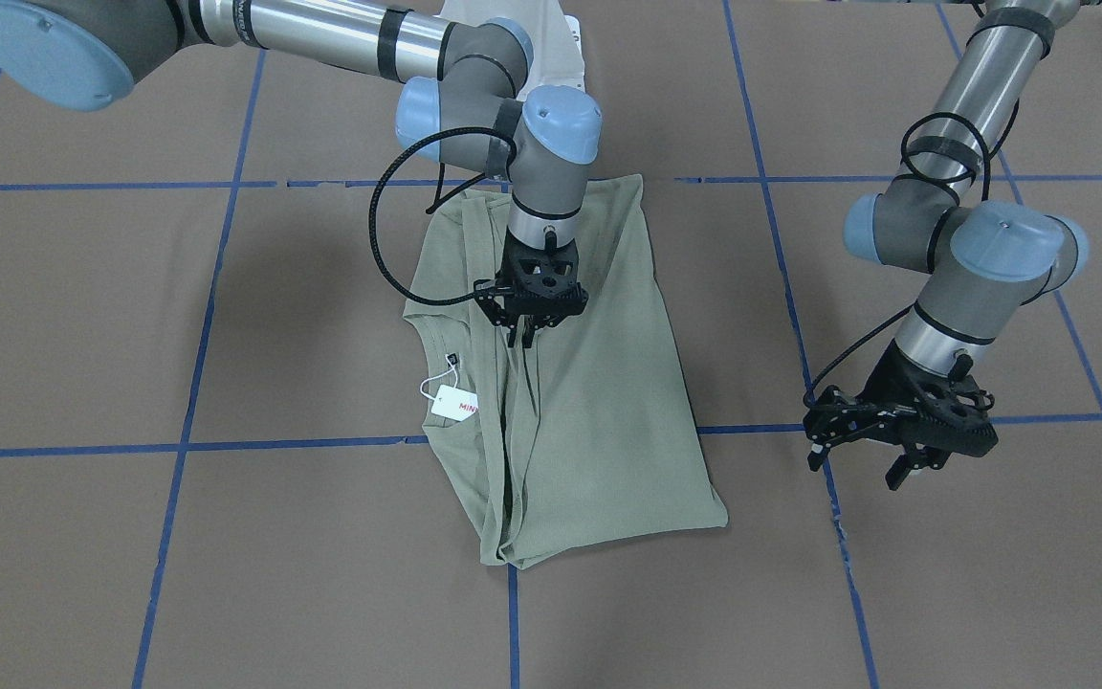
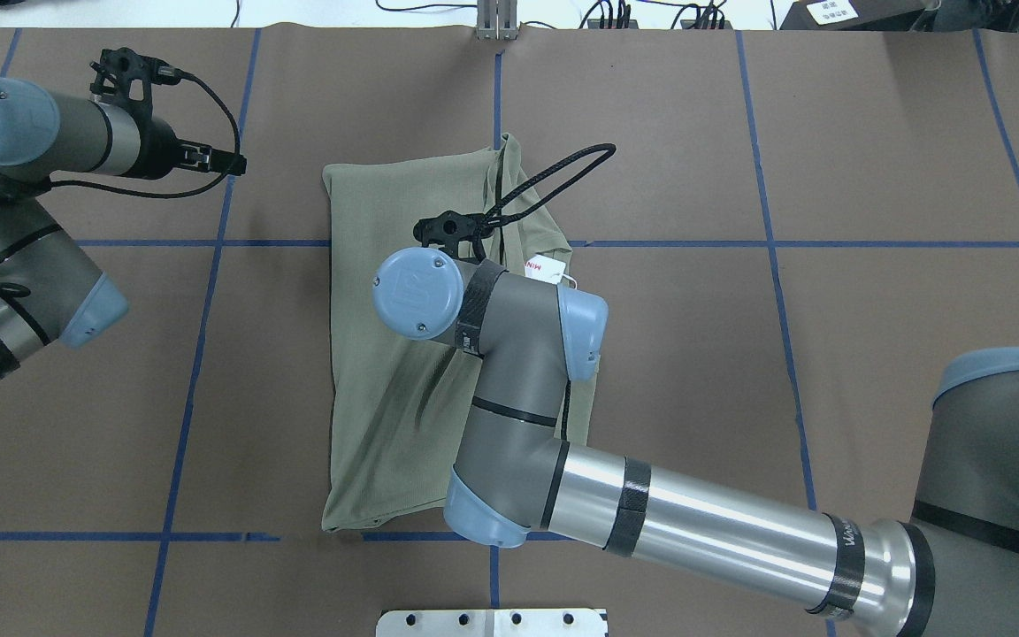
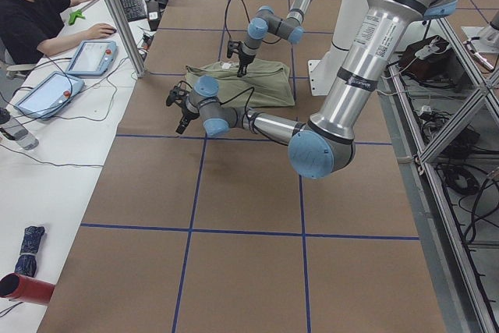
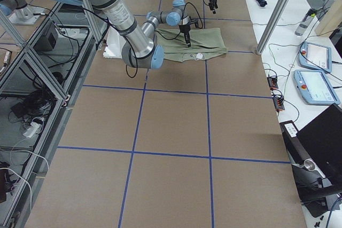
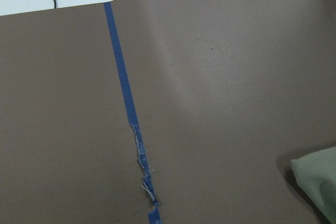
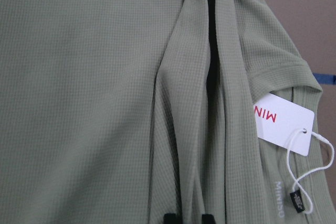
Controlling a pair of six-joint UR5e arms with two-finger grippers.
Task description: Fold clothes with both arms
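Note:
The olive-green shirt [image 1: 599, 402] lies folded lengthwise on the brown table, its white hang tag [image 1: 453, 403] with red lettering at the collar. My right gripper [image 1: 524, 337] points straight down onto the shirt's middle, beside a long raised fold. In the right wrist view its fingertips [image 6: 169, 217] stand close together with the fold of the shirt [image 6: 94, 103] between them, so it appears partly shut around the fabric. My left gripper [image 1: 855, 467] hovers open and empty over bare table, well away from the shirt's edge. The left wrist view shows only a shirt corner [image 5: 317, 182].
Blue tape lines [image 1: 178, 446] divide the brown table cover [image 1: 63, 316] into squares; one strip is frayed [image 5: 144, 177]. The white pedestal base [image 2: 492, 622] sits at the robot's edge. A person [image 3: 31, 21] sits at a side desk with tablets [image 3: 93, 56].

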